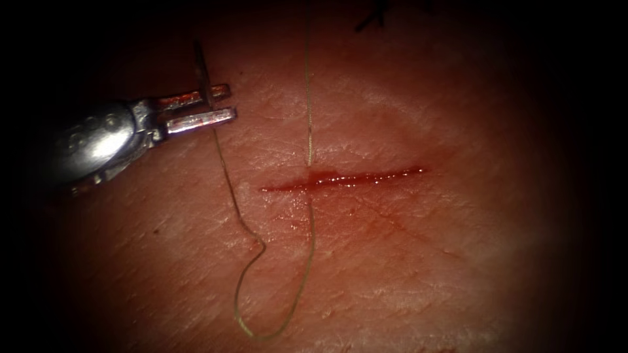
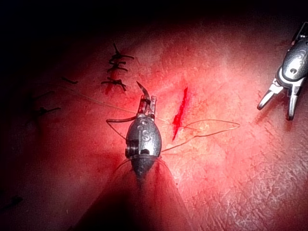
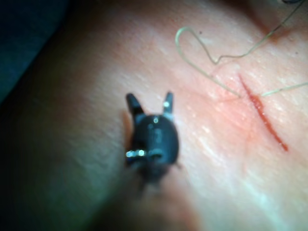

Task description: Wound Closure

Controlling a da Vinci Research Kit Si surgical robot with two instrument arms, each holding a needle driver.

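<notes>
The left tool [image 1: 229, 102], up and to the left of the cut [image 1: 353, 177], has its jaws shut on the dark curved needle [image 1: 201, 68]. The needle is clear of the tissue [image 1: 425, 261]. In the left wrist view the left tool [image 2: 148, 100] grips the needle [image 2: 141, 88] near its pointed end, and the rest curves away behind the jaws. Thread [image 1: 309, 98] trails from the needle, loops below the cut and passes through the cut's left end. The right tool [image 2: 275, 111] hovers open and holds nothing. In its own view the right tool [image 3: 149, 97] stands apart from the cut [image 3: 262, 113].
Dark knotted stitches [image 2: 118, 67] from an earlier closure lie beyond the left tool, and one shows at the top edge [image 1: 371, 18]. Red fluid fills the cut. The thread loop [image 3: 192, 48] lies slack on the tissue.
</notes>
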